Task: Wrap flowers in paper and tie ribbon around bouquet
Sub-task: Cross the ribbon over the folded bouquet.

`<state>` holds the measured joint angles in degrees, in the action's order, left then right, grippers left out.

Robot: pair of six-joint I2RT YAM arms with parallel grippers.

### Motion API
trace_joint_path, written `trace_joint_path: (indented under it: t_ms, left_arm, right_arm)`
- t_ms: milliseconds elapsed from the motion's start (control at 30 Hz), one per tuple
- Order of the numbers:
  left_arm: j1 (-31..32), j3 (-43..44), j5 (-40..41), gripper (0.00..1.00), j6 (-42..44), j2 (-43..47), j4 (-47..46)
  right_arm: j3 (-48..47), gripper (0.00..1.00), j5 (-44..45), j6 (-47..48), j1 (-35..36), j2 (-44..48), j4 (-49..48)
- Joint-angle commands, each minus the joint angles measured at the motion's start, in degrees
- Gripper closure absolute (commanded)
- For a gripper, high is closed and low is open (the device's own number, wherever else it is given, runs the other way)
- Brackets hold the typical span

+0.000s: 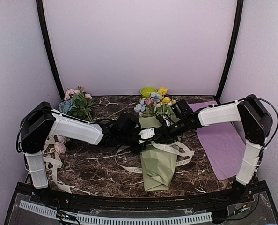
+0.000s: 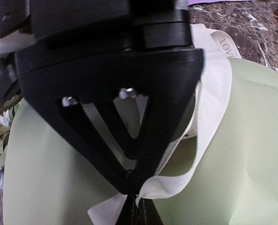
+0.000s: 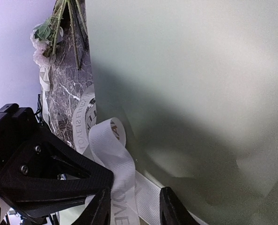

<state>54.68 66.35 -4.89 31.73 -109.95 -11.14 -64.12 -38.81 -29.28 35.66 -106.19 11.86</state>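
Lilac walls all round, dark marble surface underneath. Both arms reach in and meet over the bouquet, which lies flat in the middle of the surface with its flower end pointing away from the arm bases. Its sage-green paper looks a bit creased. Off to the right there's a flat purple sheet, apart from the bouquet.

The ribbon, cream with dark lettering, crosses the paper and spills in loops on both sides. The flowers (yellow, blue, pink) poke out at the far end. A loose bunch of pink and blue blooms sits at the far left.

The left pincer is pressed together, pinching the ribbon right at its tips, just above the paper. The right pincer is spread, with a strip of ribbon running between its fingers and a gap beside it.
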Motion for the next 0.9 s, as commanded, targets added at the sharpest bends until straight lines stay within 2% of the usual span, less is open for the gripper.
trace_joint_path:
  t_ms: [0, 400, 600, 700, 867]
  left_arm:
    - [0.1, 0.7, -2.1, 1.00, -0.7, 0.3, 0.8]
    - [0.1, -2.2, -4.0, 1.00, -3.2, 1.5, 0.7]
    - [0.1, -2.4, -3.7, 1.00, -4.7, 1.8, -1.1]
    - [0.0, -2.5, -3.3, 1.00, -6.2, 1.8, -2.5]
    - [0.0, -2.9, -2.3, 1.00, -7.6, 1.2, -3.3]
  right_arm:
    - [0.1, 0.64, -0.2, -0.2, 0.3, 0.8, -1.6]
    - [-1.5, 0.50, 7.6, -0.2, -3.4, 6.1, 2.7]
    - [-1.1, 0.50, 9.7, 0.2, -5.3, 7.9, 4.4]
    - [0.3, 0.55, 12.7, 1.6, -5.4, 12.0, 6.8]
    - [6.6, 0.60, 25.5, 1.3, -2.8, 21.7, 17.6]
